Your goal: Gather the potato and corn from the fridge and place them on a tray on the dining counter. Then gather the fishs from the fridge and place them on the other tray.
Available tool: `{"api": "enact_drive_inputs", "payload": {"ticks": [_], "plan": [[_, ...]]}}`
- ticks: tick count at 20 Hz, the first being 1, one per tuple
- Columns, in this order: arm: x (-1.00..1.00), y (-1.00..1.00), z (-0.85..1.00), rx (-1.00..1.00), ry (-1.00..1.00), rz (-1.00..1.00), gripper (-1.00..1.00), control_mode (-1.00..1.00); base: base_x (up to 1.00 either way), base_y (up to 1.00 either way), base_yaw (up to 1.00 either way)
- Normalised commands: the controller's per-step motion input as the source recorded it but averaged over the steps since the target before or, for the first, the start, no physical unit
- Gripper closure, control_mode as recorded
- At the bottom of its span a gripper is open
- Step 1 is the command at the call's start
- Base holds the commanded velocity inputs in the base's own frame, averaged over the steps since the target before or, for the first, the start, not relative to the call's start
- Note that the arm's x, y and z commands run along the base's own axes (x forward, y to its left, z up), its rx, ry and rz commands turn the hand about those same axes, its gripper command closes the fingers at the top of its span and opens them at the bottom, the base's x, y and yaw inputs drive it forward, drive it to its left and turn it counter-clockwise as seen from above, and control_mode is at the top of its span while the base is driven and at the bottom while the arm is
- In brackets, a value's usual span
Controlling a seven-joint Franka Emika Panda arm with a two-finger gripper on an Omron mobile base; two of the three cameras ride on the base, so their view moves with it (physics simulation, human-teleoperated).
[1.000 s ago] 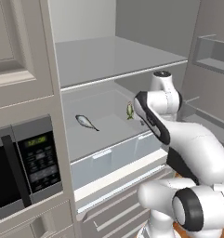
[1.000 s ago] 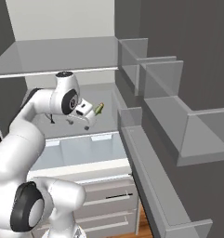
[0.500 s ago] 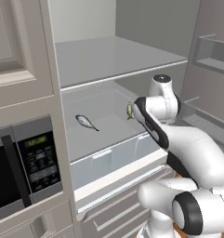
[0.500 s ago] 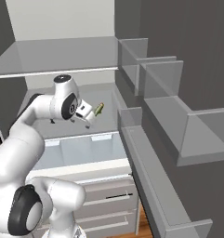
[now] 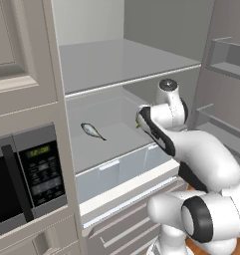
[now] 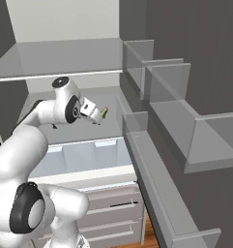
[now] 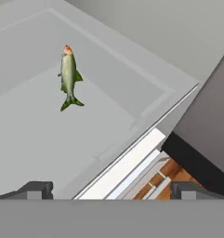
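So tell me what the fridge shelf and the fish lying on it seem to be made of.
The fridge shelf looks like smooth pale grey plastic or frosted glass: flat, even, with a soft sheen. Which of the two, I cannot tell. The fish looks like real scaly flesh, olive-green over a pale belly, matte, with a reddish head.

Green fish mostly hidden behind arm.

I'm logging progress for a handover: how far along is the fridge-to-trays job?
Done: the fridge stands open. In hand: the gripper is open and empty, reaching over the shelf toward the greenish fish. Left: that fish and the grey fish both lie on the shelf, so neither has reached a tray yet. The potato and corn step cannot be judged from here.
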Motion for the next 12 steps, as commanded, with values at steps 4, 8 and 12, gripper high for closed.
{"api": "enact_drive_inputs", "payload": {"ticks": [4, 8, 12], "plan": [[0.28, 0.0, 0.08, 0.0, 0.02, 0.01, -1.0, -1.0, 0.0, 0.0, 0.0], [0.46, 0.0, 0.0, 0.01, -0.04, 0.1, -1.0, -1.0, 0.0, 0.0, 0.0], [0.5, 0.0, -0.11, 0.0, 0.0, 0.08, -1.0, -1.0, 0.0, 0.0, 0.0]]}}
